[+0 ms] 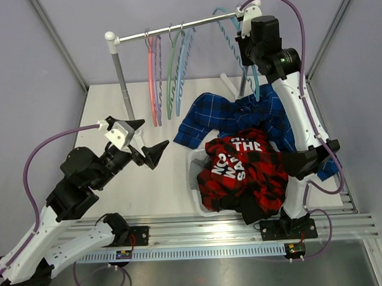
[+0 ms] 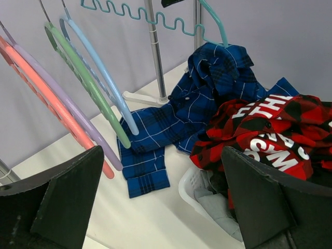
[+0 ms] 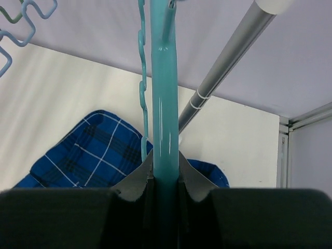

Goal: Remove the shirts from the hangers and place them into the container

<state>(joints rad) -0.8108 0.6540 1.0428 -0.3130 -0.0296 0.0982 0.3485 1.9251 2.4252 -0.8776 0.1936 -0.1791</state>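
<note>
Fingers [image 3: 129, 184] of right gripper [image 3: 165, 174] pinched on teal hanger [image 3: 165, 104] by rail [image 1: 173, 28] | left gripper [image 1: 156, 133] wide, empty | blue plaid shirt [image 1: 215, 113] on table [image 1: 113, 102] behind container [image 1: 195, 174] | advice: leave hanger on rail, grab shirt's bunched middle, lift clear over rim

Rail [image 1: 130, 37]: smooth grey metal, satin sheen; white plastic cap [image 1: 111, 37] at its left end.

Teal hanger [image 3: 165, 104] at rail's right end: glossy, smooth plastic, catches a pale streak along its length.

Pink hanger [image 2: 57, 111], purple hanger [image 2: 67, 108], green hanger [image 2: 88, 87], blue hanger [image 2: 104, 81] near rail's left end: smooth plastic, softer sheen.

Blue shirt [image 2: 155, 129] below rail: matt woven cloth, creased.

Red shirt [image 2: 280, 129] in front of rail: matt, soft-looking cloth, flat white lettering.

Grey shirt [image 2: 223, 210] under it: plain matt cloth.

Basket [image 2: 193, 188]: white perforated plastic, slight gloss.

Table [image 1: 161, 188] under rail: white, smooth, matt.

Left gripper [image 1: 155, 132]: matt black, faintly grainy.

Right gripper [image 3: 165, 181] at teal hanger: matt black, dull grey tips.
</note>
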